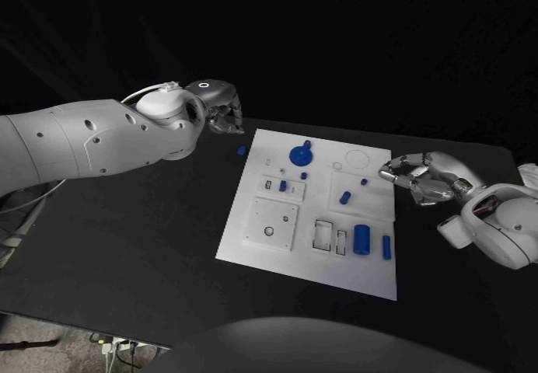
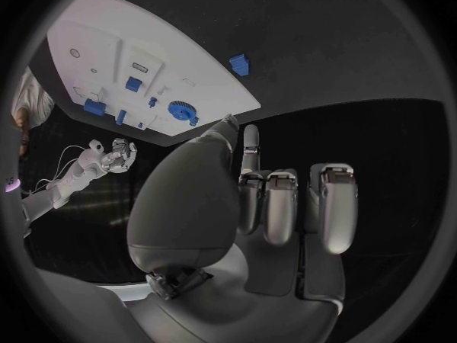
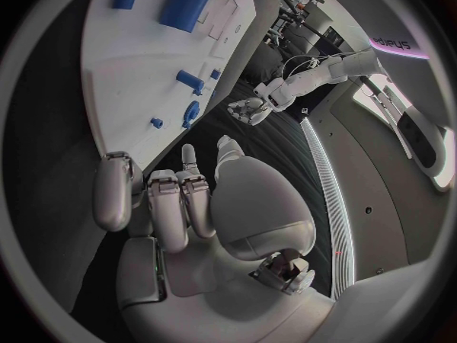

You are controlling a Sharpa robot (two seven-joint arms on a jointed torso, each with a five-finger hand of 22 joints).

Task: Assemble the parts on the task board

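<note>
Head view, left to right: my left hand (image 1: 220, 106) hovers empty, fingers curled loosely, near the loose blue part (image 1: 241, 151) lying off the task board (image 1: 256, 233), probably my next pick. My right hand (image 1: 424, 177) waits empty, fingers half-curled, beside the board's right edge.

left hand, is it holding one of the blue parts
No, the left hand holds nothing; a small blue part lies on the black table apart from its fingers.

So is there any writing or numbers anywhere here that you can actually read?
No readable text on the task board, the blue parts or either hand.
One purple glowing sign on my own body: too bent and blurred to read for certain.
</note>
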